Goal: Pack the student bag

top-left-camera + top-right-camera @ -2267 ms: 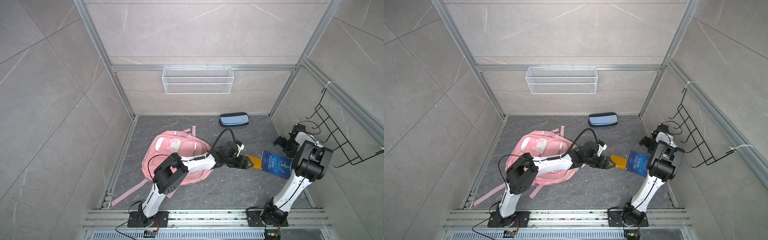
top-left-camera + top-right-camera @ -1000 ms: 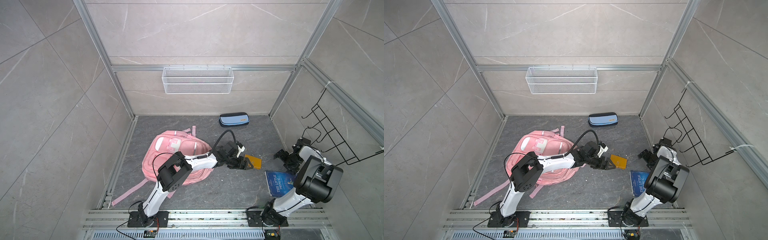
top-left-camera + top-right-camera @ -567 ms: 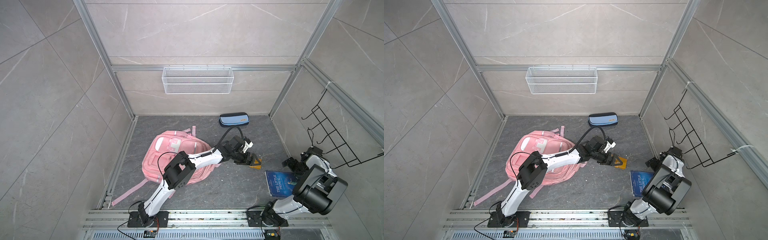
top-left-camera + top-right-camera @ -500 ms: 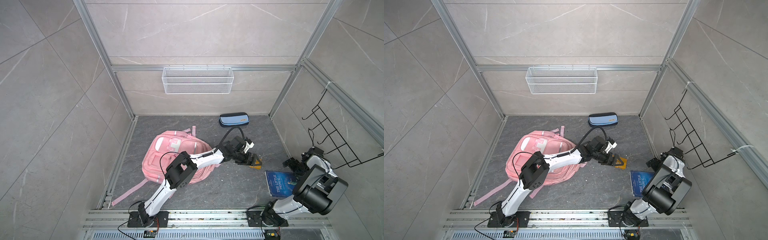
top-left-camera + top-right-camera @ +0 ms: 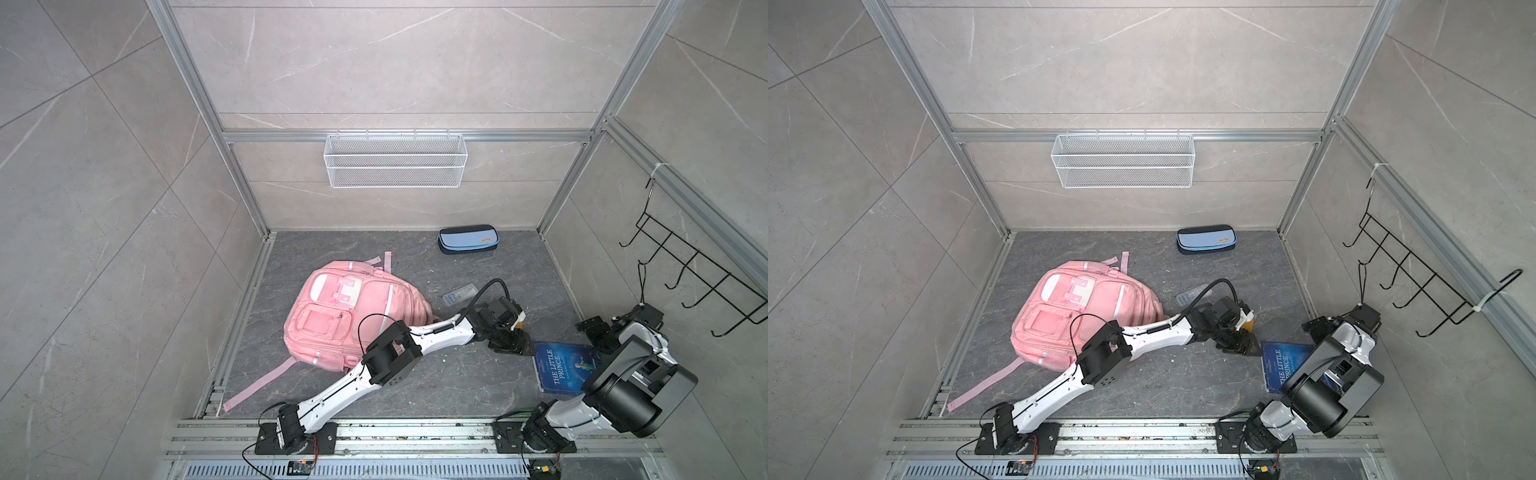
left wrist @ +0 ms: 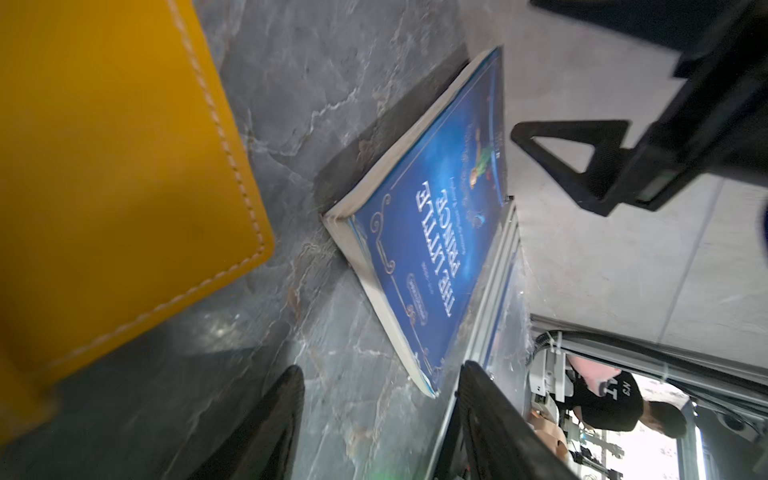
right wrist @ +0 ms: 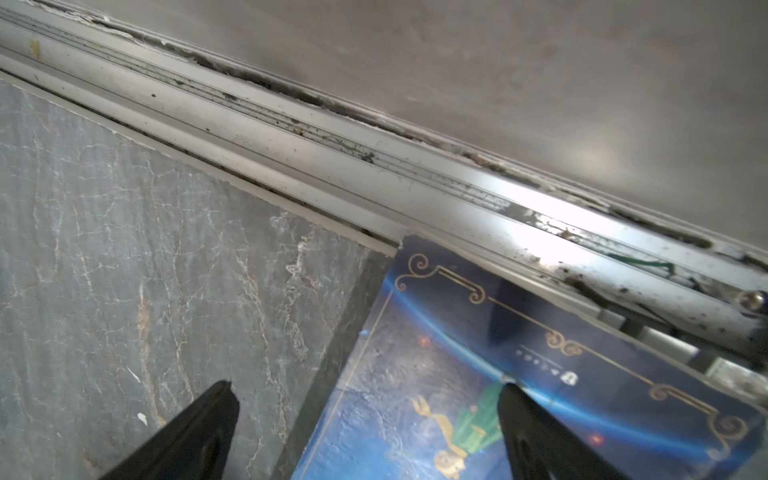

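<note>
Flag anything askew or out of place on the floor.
The book lies skewed by the right wall, its wall-side edge up on the rail, so it seems tilted, not flat. A yellow wallet and the pencil case lie outside the bag.

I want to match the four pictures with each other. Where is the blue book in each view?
Top view: the blue book lies on the floor, lower right, beside the right arm.
Top view: same place, partly hidden by that arm.
Left wrist: in the middle, title visible.
Right wrist: only one corner of the cover, beside the metal rail.
Shared landmark: that rail along the wall, beside the book.
</note>
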You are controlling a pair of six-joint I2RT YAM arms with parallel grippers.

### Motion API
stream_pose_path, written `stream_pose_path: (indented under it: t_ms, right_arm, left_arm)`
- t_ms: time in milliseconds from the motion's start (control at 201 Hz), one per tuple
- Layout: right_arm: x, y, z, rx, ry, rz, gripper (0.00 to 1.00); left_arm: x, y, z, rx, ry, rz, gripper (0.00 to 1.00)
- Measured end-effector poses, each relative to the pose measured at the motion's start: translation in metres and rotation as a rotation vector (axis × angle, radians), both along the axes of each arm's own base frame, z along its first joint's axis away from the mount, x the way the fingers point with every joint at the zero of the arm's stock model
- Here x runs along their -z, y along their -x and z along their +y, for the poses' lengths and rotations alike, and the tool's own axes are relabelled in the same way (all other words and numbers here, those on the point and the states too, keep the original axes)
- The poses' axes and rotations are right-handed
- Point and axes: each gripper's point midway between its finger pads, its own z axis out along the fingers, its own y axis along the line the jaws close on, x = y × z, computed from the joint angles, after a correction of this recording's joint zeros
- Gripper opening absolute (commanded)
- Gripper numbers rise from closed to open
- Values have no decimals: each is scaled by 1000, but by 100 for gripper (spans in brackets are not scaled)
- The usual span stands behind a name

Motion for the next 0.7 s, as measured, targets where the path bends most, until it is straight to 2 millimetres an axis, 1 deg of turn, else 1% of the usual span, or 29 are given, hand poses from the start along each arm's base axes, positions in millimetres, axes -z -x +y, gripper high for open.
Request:
stream_pose_path:
  t_ms: [194, 294, 364, 399, 483, 553, 638, 677, 697]
  right_arm:
    - [0, -8, 2, 6, -24, -43, 100]
    - [2, -11, 1, 3, -29, -55, 100]
    - [3, -13, 1, -1, -32, -65, 100]
    - [4, -14, 1, -2, -31, -70, 98]
    - [5, -16, 2, -8, -33, -84, 98]
    - [7, -19, 1, -12, -34, -95, 98]
    - [7, -21, 1, -16, -39, -105, 98]
    - [8, -22, 2, -18, -41, -109, 98]
    - [8, -23, 2, -19, -43, -111, 98]
  left_arm:
    - [1, 0, -25, -53, 38, -25, 58]
    - [2, -2, -32, -90, 40, -43, 57]
    - [2, -5, -35, -121, 42, -64, 53]
    - [3, -8, -35, -141, 37, -76, 51]
    - [7, -14, -36, -185, 23, -103, 42]
    - [10, -19, -37, -219, 16, -133, 31]
    - [13, -25, -39, -260, 15, -170, 23]
    - [15, -27, -40, -275, 16, -185, 13]
    - [15, -29, -41, -286, 18, -188, 4]
